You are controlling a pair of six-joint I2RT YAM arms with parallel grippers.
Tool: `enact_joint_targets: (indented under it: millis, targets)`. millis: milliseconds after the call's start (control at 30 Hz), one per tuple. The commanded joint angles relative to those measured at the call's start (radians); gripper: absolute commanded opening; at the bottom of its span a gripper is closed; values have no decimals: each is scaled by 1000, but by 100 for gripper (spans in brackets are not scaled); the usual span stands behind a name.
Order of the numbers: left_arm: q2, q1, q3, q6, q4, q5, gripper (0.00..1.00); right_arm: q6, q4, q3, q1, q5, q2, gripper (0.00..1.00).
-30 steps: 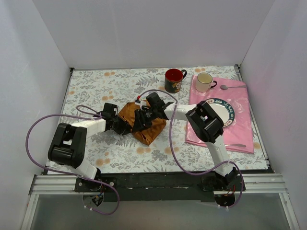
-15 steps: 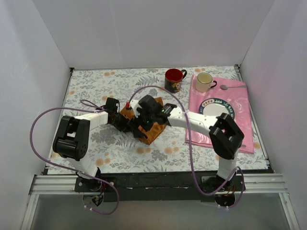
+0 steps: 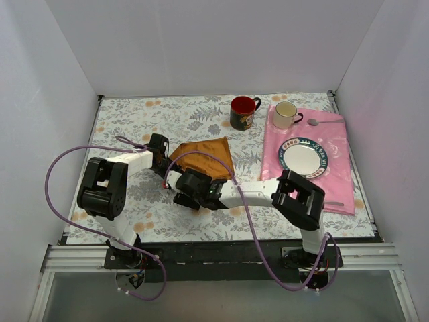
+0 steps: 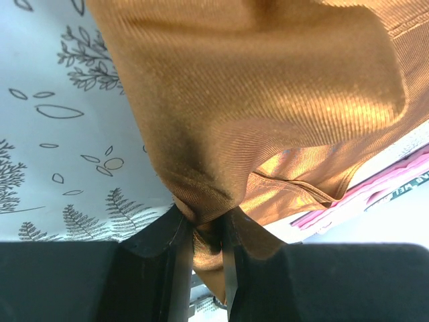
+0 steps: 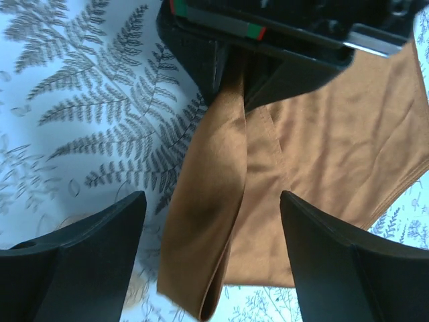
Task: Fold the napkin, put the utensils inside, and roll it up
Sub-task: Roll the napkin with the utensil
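Left end effector (image 4: 204, 231) pinches napkin (image 3: 204, 154); red mug (image 3: 242, 113), plate (image 3: 303, 157) well apart.

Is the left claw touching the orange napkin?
Touching. The left wrist view shows the left gripper pinching a bunched fold of the napkin.

light: bright, even, diffuse white, from above
shadows: soft and faint on table (image 3: 134, 114)
glare: sheen on napkin (image 4: 288, 114) folds in left wrist view; walls (image 3: 214, 40) near blown out
focus: top view sharp; right fingers (image 5: 74, 261) dark, slightly soft
distortion: wide-angle stretch at wrist view edges
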Motion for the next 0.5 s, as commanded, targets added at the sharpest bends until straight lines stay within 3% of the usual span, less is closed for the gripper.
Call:
enact_joint_targets:
  millis: [0,100,267,333,433,467]
  targets:
    - [41,-7,-35,31,-121,-62,0,-42,147,-9,19,103,48,85]
    - [35,-5,-34,31,-129,-64,0,-30,150,17,17,98,93,78]
    - [24,-7,-34,34,-135,-61,0,-10,153,32,16,130,128,51]
    - [19,-7,-38,34,-137,-65,0,2,153,29,16,137,142,50]
    - [7,-6,-43,46,-137,-74,0,22,152,14,4,134,148,35]
    - [4,-7,-44,51,-137,-80,0,38,152,0,-4,112,148,25]
